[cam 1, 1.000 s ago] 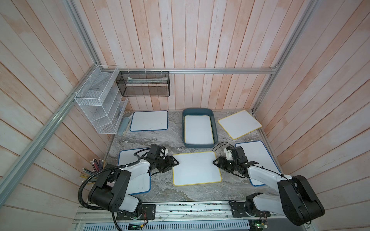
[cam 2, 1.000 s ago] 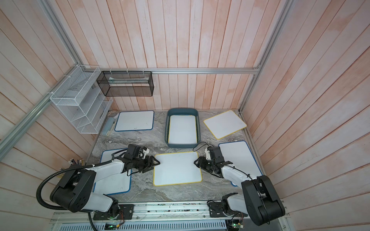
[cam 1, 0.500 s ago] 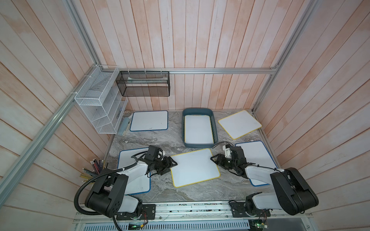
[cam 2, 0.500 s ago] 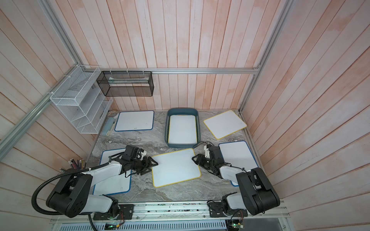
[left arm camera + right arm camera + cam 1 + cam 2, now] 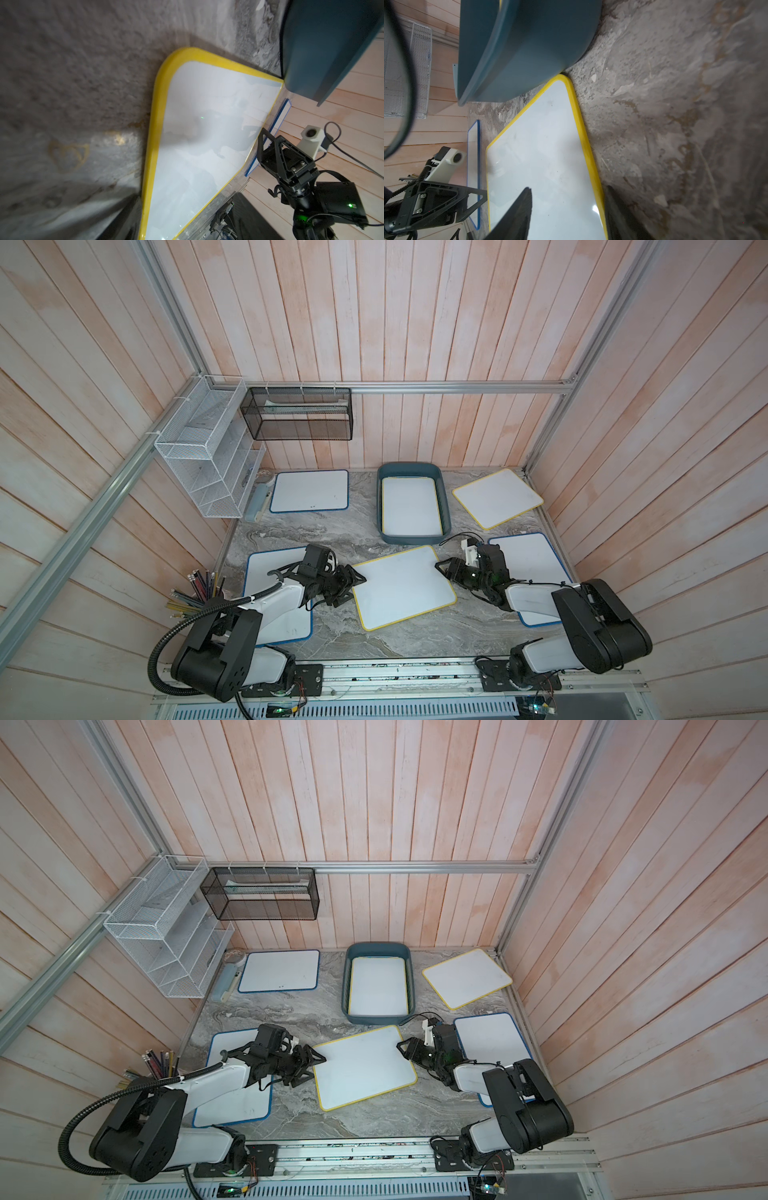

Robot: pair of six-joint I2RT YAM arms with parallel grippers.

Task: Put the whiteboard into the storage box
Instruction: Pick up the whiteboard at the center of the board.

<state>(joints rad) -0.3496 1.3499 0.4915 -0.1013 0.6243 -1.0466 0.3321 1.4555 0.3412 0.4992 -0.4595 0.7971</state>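
Lining up the whiteboard (image 5: 401, 587) for a grasp.
Lower centre in a top view, the left gripper (image 5: 349, 587) and right gripper (image 5: 444, 570) stand wide and empty at its ends. Just above its far corner sits the storage box (image 5: 380, 506). The next move likely needs an edge pinch and a lift over the rim.

Yellow-rimmed whiteboard (image 5: 365, 1067) askew (near the storage box (image 5: 345, 986)), left claw (image 5: 313, 1068) and right claw (image 5: 405, 1051) at its ends

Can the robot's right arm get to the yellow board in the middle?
Probably yes. The right gripper sits at the edge of the yellow-edged whiteboard, jaws open around that edge, with nothing in between.
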